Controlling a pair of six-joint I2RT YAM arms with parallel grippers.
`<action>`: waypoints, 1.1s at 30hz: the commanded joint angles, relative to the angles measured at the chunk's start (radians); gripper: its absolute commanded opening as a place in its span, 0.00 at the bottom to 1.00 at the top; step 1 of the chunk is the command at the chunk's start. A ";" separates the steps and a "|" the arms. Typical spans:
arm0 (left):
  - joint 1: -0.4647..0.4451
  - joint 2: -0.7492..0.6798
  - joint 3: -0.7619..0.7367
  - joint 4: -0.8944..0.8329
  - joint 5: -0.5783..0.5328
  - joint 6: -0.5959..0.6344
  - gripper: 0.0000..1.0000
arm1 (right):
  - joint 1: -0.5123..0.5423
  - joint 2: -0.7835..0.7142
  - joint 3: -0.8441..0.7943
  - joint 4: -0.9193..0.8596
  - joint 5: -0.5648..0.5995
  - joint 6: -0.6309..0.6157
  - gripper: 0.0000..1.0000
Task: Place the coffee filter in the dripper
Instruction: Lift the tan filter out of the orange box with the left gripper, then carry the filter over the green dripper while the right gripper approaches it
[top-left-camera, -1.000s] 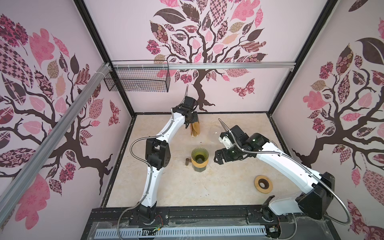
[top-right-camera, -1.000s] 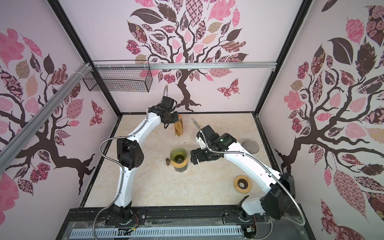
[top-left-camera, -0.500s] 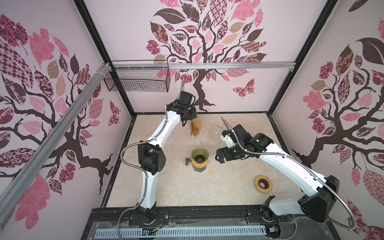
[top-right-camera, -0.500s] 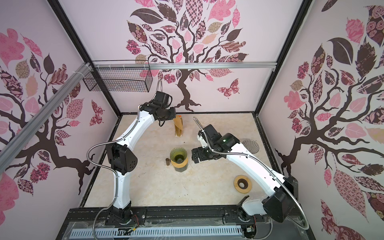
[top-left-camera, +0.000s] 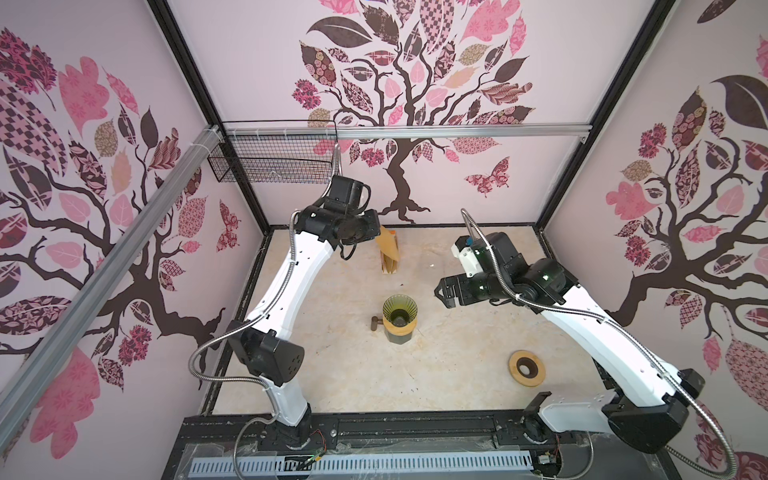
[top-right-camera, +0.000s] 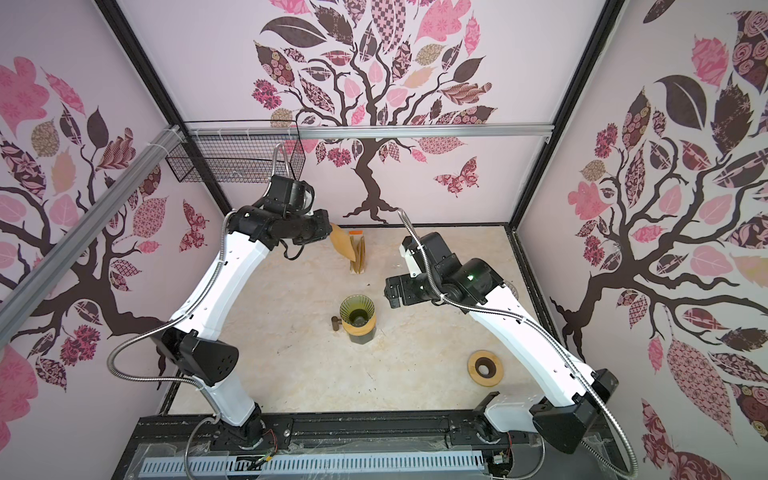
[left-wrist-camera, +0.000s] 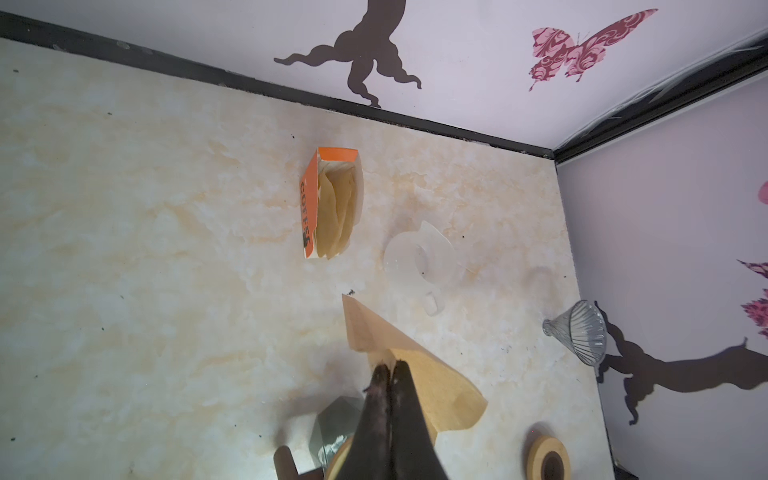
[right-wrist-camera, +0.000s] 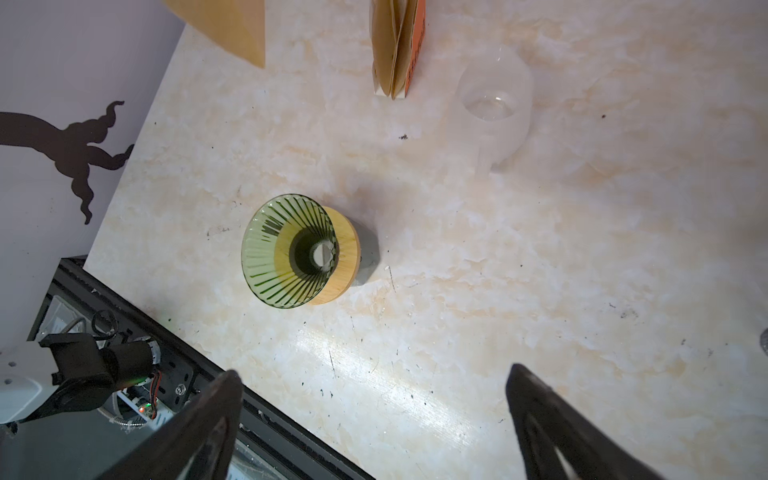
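- At the far side of the desk (top-left-camera: 332, 365), the left end effector (left-wrist-camera: 390, 368) is clenched on the coffee filter (left-wrist-camera: 449, 395), with its two dark fingers pressed together on the paper's edge. Only the left wrist view shows this pinch, because the wrist hides the fingers in both top views.
- Both top views place the coffee filter (top-right-camera: 341, 244) beside the filter box (top-right-camera: 360, 257), well apart from the dripper (top-right-camera: 357, 309) standing mid-desk.
- The coffee filter is a flat, folded fan of brown paper with a pointed tip and a curved edge.
- The left wrist view shows the filter box (left-wrist-camera: 309, 208) as orange card printed "COFFEE", open, with more brown filters packed inside. The top views give only its narrow edge.
- The right wrist view looks down into the dripper (right-wrist-camera: 289, 249), an empty ribbed green glass cone seated in a pale wooden collar over a dark base.
- The right end effector (right-wrist-camera: 374, 372) is released, its black fingers spread wide, and it hovers near the dripper in both top views.
- A wooden ring (top-left-camera: 527, 368) with a dark hole lies near the desk's front right.
- A translucent plastic jug (left-wrist-camera: 419, 259) sits just beside the box. It shows in both wrist views but hardly from above.
- A clear ribbed glass cone (left-wrist-camera: 579, 336) stands on its narrow end by the right wall, and the right arm covers most of it from above.
- A wire basket (top-left-camera: 274, 160) hangs on the back rail.
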 joint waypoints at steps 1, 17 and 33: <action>0.005 -0.081 -0.085 -0.055 0.090 -0.079 0.00 | -0.003 -0.045 0.055 -0.006 0.046 -0.021 1.00; -0.121 -0.302 -0.336 -0.132 0.197 -0.209 0.00 | 0.000 0.009 0.098 0.069 -0.105 -0.018 1.00; -0.155 -0.225 -0.403 -0.074 0.212 -0.194 0.00 | 0.075 0.087 0.027 0.104 -0.144 -0.035 1.00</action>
